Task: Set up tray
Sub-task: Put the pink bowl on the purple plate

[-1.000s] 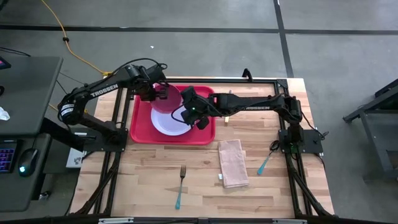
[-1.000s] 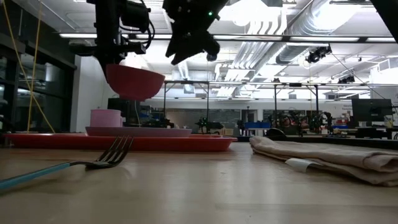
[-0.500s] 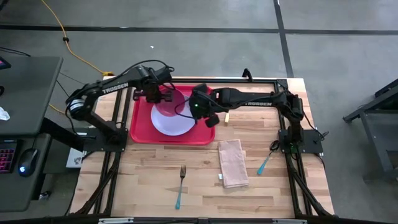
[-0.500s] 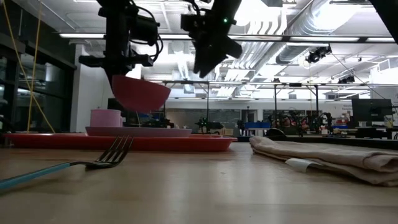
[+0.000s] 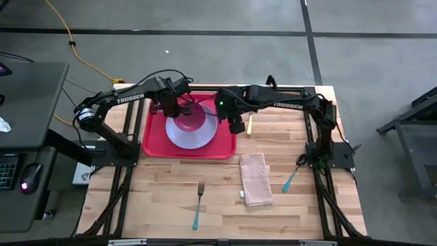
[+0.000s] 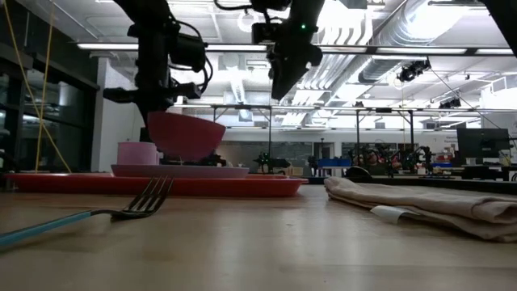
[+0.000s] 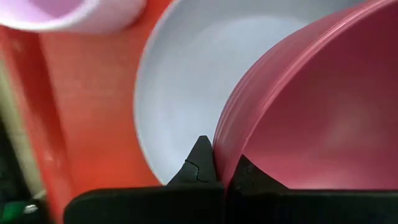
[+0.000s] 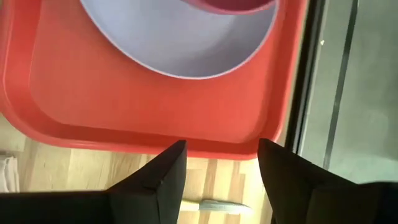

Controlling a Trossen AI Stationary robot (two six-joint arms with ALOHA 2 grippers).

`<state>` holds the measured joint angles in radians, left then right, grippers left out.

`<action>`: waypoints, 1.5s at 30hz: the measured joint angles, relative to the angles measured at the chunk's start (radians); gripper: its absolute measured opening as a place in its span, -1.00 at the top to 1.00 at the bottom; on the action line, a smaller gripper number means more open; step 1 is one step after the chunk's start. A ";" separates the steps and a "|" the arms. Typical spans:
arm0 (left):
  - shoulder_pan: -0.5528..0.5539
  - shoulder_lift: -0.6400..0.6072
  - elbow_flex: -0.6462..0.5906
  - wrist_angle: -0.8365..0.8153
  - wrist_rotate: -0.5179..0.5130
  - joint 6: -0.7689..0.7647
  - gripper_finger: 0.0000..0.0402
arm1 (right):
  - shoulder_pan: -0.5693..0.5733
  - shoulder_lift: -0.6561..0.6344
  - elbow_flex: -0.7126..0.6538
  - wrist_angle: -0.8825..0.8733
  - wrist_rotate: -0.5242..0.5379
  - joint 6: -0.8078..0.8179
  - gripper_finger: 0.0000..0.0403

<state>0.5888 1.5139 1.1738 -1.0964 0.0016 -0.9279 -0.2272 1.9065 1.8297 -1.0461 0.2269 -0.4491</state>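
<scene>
A dark pink bowl (image 5: 196, 117) hangs from my left gripper (image 5: 175, 109) over the round lavender plate (image 5: 192, 139), which lies flat on the red tray (image 5: 154, 139). In the low view the bowl (image 6: 185, 136) sits just above the plate (image 6: 179, 170). A pink cup (image 6: 137, 153) stands on the tray's far left part. My right gripper (image 5: 235, 124) is open above the tray's right rim (image 8: 155, 144) and holds nothing. My left gripper holds the bowl by its rim (image 7: 222, 152) on the side toward the table's left. One finger (image 7: 252, 176) is inside the bowl and one finger (image 7: 199, 163) outside, coming from above. The bowl is lifted clear, nearly level, just over the plate.
A folded beige napkin (image 5: 256, 179) lies near the tray's right corner. A teal-handled fork (image 5: 198, 203) lies toward the near edge and another teal-handled utensil (image 5: 291, 179) toward the right. A knife (image 5: 249, 124) lies right of the tray.
My left gripper has carried the bowl toward the table's right and down, from high above the tray to just over the plate's middle. My right gripper has drawn away from the bowl toward the table's right, ending above the tray's right rim.
</scene>
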 joint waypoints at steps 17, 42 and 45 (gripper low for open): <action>0.000 0.000 -0.044 0.062 0.044 0.007 0.93 | -0.090 -0.162 0.001 0.014 -0.044 0.008 0.22; 0.000 -0.001 -0.136 0.157 0.067 0.015 0.93 | -0.191 -0.440 -0.144 0.207 -0.357 0.006 0.28; 0.000 -0.001 -0.136 0.158 0.065 0.018 0.93 | -0.193 -0.514 -0.265 0.319 -0.355 0.006 0.28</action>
<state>0.5884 1.5131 1.0374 -0.9386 0.0661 -0.9097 -0.4198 1.3929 1.5646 -0.7271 -0.1277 -0.4436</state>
